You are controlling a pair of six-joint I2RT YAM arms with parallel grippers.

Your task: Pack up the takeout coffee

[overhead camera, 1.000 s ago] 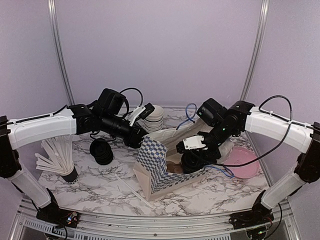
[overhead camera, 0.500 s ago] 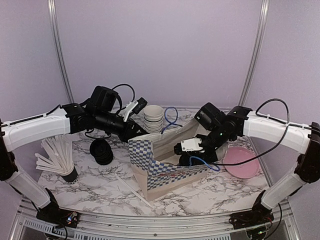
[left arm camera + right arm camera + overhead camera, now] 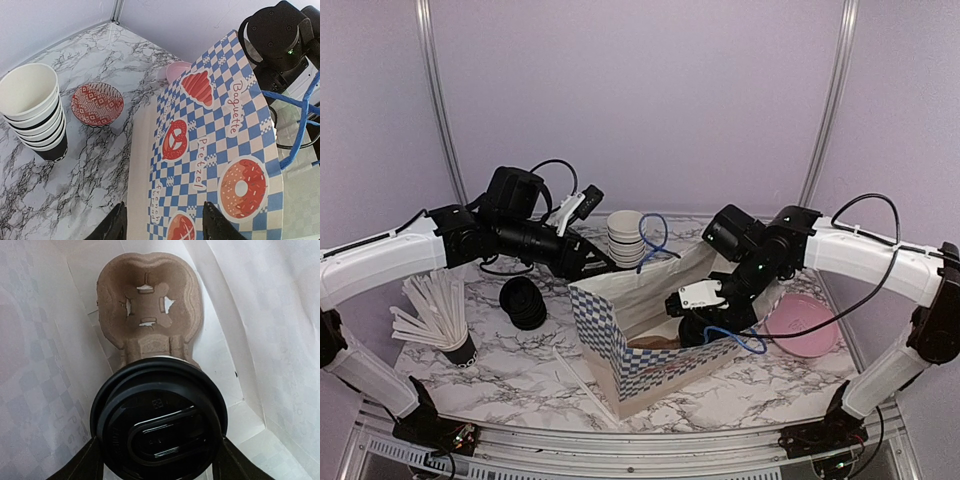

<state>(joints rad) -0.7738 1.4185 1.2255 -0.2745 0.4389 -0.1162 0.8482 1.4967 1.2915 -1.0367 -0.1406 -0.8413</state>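
The takeout coffee [image 3: 157,422], seen from above as a black lid, sits between my right gripper's fingers [image 3: 91,462]. My right gripper [image 3: 159,442] is opening around it, down inside the blue-and-white checkered paper bag [image 3: 620,345]. A brown pulp cup carrier [image 3: 147,305] lies on the bag's floor just below the cup. In the top view my right gripper [image 3: 705,322] is inside the bag's mouth, and the cup is hard to make out there. My left gripper [image 3: 598,264] is open at the bag's back left corner. Its fingers are both outside the printed bag wall [image 3: 210,150] without pinching it.
A stack of white-rimmed cups [image 3: 625,238] stands behind the bag, with a red patterned bowl [image 3: 96,103] beside it. A stack of black lids [image 3: 523,303] and a cup of straws [image 3: 438,318] are at the left. A pink plate [image 3: 802,326] lies right of the bag.
My left arm has drawn back to the left. The bag's left wall has shifted and its mouth now stands wider. My right gripper has stayed in the bag with the cup.
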